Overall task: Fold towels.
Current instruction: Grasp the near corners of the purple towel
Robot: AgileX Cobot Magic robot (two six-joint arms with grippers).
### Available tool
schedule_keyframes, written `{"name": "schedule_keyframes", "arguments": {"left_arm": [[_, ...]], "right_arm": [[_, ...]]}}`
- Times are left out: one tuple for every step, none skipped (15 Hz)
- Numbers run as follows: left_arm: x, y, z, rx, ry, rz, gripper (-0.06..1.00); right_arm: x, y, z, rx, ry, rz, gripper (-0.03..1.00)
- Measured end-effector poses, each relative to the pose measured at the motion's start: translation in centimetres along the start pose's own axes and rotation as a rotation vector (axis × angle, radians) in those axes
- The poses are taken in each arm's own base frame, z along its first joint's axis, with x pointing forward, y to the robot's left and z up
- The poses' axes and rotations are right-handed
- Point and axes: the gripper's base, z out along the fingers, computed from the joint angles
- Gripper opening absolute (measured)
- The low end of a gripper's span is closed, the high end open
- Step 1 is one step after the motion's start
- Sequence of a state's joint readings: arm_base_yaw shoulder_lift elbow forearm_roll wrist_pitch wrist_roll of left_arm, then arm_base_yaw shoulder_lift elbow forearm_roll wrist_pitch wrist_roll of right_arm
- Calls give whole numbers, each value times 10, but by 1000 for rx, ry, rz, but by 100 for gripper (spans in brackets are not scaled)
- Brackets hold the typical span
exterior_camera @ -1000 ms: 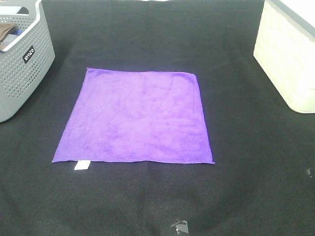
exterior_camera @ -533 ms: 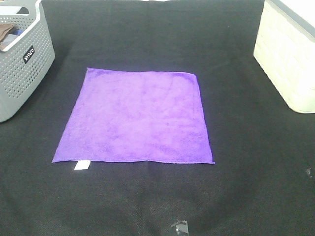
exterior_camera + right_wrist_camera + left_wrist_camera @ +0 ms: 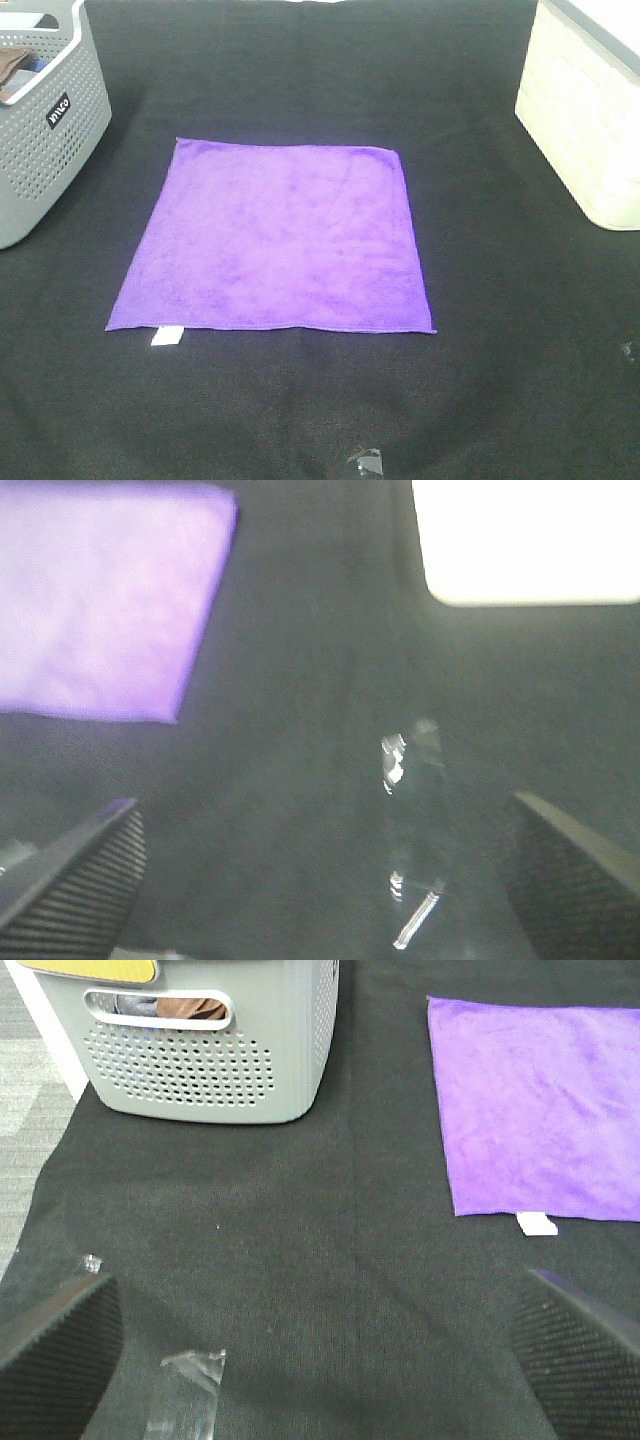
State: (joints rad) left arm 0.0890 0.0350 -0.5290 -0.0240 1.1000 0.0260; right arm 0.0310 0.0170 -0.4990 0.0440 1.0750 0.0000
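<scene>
A purple towel (image 3: 278, 240) lies flat and unfolded in the middle of the black table, with a small white tag (image 3: 167, 337) at its near left corner. It also shows in the left wrist view (image 3: 540, 1110) and the right wrist view (image 3: 100, 600). My left gripper (image 3: 320, 1360) is open and empty, hovering above bare cloth to the left of the towel, its fingertips (image 3: 55, 1345) wide apart. My right gripper (image 3: 320, 880) is open and empty, above bare cloth to the right of the towel. Neither gripper shows in the exterior high view.
A grey perforated basket (image 3: 40, 120) with cloth inside stands at the back left, also in the left wrist view (image 3: 200, 1050). A cream bin (image 3: 585, 110) stands at the back right. Bits of clear tape (image 3: 365, 462) lie near the front edge.
</scene>
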Motion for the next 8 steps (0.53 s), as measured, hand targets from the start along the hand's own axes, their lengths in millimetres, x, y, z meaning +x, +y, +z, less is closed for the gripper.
{"name": "schedule_keyframes", "arguments": {"left_arm": [[-8,1,2,-2,77,12,99],[-8,1,2,-2,77,12,99],[-23,2,8,-6,192,17,99],[-43,2,19,-7,294,13,99],[-83,3,46,2,415,2,99],[-100,3,60,4,456,6,99],[-108,4,76,7,509,15,99],[-110,4,93,12,571,22,99]], "right_arm": [[-12,1,2,-3,76,31,90],[-12,1,2,-3,76,31,90],[-27,1,9,-4,201,58,90],[-45,2,21,-4,325,69,90],[-86,2,61,1,516,77,90],[-102,1,81,3,581,81,90],[-110,1,103,5,648,80,90],[-113,0,126,7,694,78,90]]}}
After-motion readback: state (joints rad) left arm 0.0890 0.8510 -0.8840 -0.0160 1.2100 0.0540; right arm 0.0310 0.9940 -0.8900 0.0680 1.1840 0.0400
